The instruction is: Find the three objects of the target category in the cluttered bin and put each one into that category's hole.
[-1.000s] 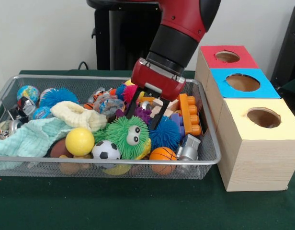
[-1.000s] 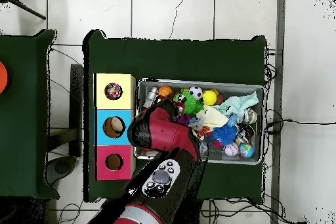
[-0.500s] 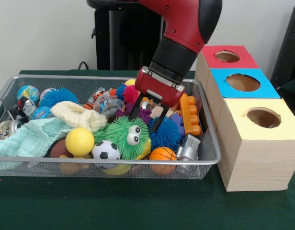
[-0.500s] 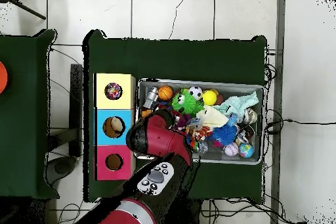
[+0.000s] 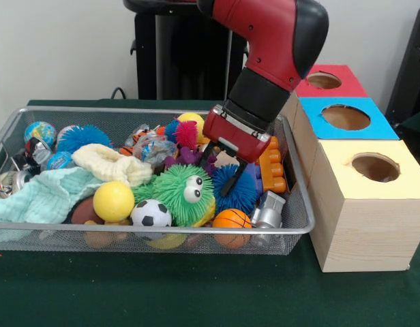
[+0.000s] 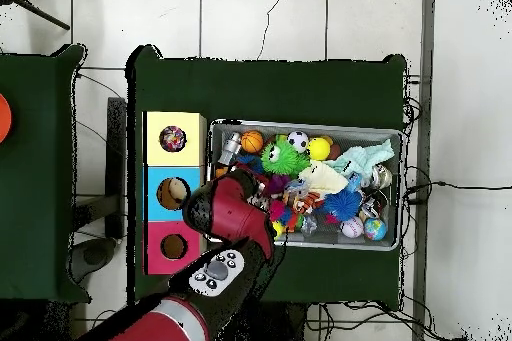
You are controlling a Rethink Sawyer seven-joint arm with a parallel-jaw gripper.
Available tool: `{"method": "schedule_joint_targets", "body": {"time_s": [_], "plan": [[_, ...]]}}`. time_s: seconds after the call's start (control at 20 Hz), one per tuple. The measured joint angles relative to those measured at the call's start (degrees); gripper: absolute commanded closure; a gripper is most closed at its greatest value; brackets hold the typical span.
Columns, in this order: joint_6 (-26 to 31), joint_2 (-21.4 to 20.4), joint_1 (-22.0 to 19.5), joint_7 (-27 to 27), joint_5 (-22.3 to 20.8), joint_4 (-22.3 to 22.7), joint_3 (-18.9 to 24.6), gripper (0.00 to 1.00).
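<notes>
The wire mesh bin (image 5: 148, 229) is full of toys; it also shows in the overhead view (image 6: 305, 125). My gripper (image 5: 221, 169) hangs open and empty at the bin's right end, over a blue spiky ball (image 5: 238, 189). Clear plastic balls with toys inside lie at the bin's back middle. A cream fluffy cloth (image 5: 112, 165) and a mint green cloth (image 5: 41, 196) lie at the left. The yellow-panelled box's hole (image 5: 375, 167) is to the right of the bin. From overhead that hole (image 6: 173, 138) shows something colourful inside. In that view the arm hides the gripper.
The blue-panelled box (image 5: 345, 117) and red-panelled box (image 5: 324, 80) stand behind the yellow one. A green spiky ball with eyes (image 5: 184, 195), a football (image 5: 151, 213), a yellow ball (image 5: 113, 201), a small basketball (image 5: 232, 219) and an orange toy brick (image 5: 272, 163) crowd the bin's front.
In the front view my gripper has moved right and down a little, from over the green spiky ball to over the blue one, still open and empty.
</notes>
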Motion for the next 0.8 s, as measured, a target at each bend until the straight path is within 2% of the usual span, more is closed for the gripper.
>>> {"method": "schedule_joint_targets", "body": {"time_s": [0.45, 0.7, 0.8], "plan": [[0.0, 1.0, 0.7, 4.3, 10.0, 2.5, 0.0, 0.0], [-0.8, 1.0, 0.6, 6.0, 10.9, 2.8, 0.0, 0.0], [-3.6, 1.3, 0.6, 6.2, 10.9, 2.8, 0.0, 0.0]]}}
